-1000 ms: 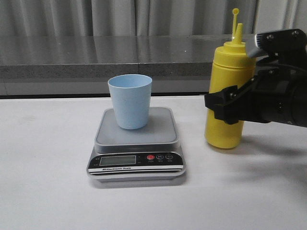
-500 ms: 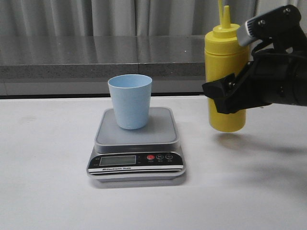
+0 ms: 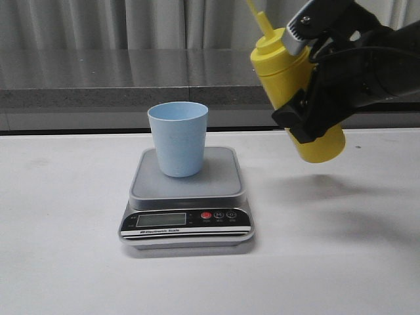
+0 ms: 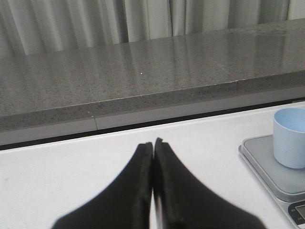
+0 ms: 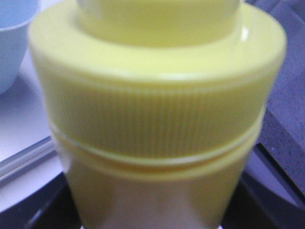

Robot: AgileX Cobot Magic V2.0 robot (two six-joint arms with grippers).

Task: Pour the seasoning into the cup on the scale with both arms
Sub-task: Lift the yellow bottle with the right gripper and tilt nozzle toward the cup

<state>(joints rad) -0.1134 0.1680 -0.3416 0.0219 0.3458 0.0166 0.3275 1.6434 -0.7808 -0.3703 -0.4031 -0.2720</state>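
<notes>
Right gripper [image 3: 308, 108] fingers clamped on smooth yellow seasoning [image 3: 289, 72] bottle, tilted above tabletop [image 3: 65, 262] beside scale [image 3: 187, 197], tapered pale blue cup [image 3: 178, 138] stood on platform, left gripper [image 4: 153, 145] fingers pressed together

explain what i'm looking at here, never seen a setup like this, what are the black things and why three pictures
The black things are two robot arms that end in grippers, a kind of pincer hand. One picture comes from a camera facing forward over the white table. The other two come from small cameras on each arm's wrist.

On the table sits a digital kitchen scale with a light blue cup standing upright on its platform.

The right gripper is clamped around a yellow squeeze bottle, held in the air to the right of the cup and tilted so that its nozzle leans towards it. Its wrist camera shows the bottle up close and blurred.

The left gripper is shut and empty, seen only by its own wrist camera.
</notes>
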